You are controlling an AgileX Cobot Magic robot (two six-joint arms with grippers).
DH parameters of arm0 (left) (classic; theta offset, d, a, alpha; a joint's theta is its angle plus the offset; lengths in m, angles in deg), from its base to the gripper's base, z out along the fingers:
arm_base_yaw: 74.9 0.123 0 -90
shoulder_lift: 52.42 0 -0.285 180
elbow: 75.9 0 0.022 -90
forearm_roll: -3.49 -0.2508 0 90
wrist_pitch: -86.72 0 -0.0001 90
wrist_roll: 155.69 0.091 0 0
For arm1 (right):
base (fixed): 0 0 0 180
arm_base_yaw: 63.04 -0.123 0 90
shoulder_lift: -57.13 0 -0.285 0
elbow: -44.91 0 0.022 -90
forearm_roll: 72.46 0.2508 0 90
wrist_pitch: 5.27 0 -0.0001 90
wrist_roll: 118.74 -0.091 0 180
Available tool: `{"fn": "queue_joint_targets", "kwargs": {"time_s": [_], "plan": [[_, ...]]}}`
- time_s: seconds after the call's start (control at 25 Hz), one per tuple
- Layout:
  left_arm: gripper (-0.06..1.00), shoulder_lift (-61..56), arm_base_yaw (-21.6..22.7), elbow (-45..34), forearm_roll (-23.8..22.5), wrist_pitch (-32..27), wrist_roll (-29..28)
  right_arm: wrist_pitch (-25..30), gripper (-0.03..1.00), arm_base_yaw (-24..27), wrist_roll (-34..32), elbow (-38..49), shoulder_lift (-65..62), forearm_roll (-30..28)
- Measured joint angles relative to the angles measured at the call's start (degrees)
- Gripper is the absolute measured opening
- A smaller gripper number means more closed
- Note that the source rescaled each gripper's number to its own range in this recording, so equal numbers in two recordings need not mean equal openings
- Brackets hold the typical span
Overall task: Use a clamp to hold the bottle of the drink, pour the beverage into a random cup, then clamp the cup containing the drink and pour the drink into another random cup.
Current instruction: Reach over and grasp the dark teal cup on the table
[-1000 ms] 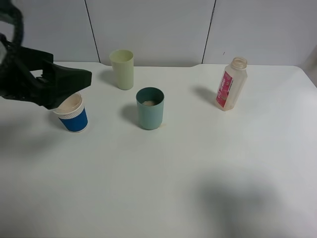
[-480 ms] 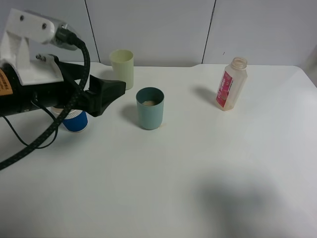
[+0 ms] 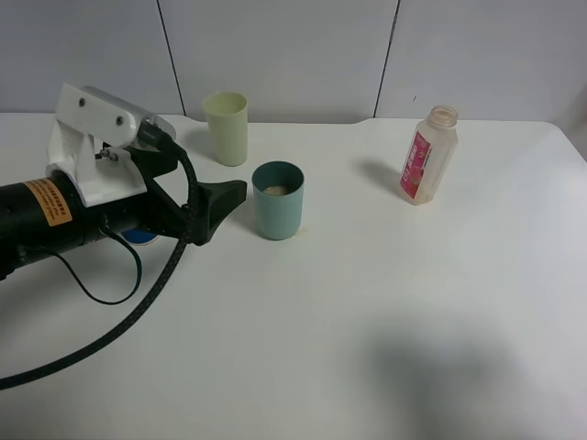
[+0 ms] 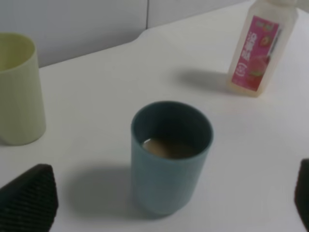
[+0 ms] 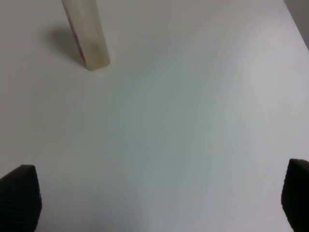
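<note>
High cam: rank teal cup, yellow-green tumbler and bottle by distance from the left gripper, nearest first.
From the left gripper:
1. teal cup, just to the right of the jaws.
2. yellow-green tumbler, farther back, behind the jaws.
3. bottle, far off to the right.

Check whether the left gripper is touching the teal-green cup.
Apart. Left wrist view shows bare table between the teal-green cup and both fingers of the left gripper.
</note>
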Motion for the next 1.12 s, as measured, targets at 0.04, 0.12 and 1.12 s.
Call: {"fn": "queue_joint_targets", "kwargs": {"time_s": [0.04, 0.12, 1.12], "plan": [[1.0, 2.02, 0.0, -0.77, 0.42, 2.9, 1.26, 0.0, 1.0, 0.0, 0.0, 0.0, 0.0, 0.0], [1.0, 3.3, 0.0, -1.11, 0.82, 4.57, 1.97, 0.0, 1.0, 0.0, 0.0, 0.0, 0.0, 0.0], [1.0, 32.29, 0.0, -2.43, 2.17, 34.81, 5.24, 0.0, 1.0, 0.0, 0.0, 0.0, 0.0, 0.0]]}}
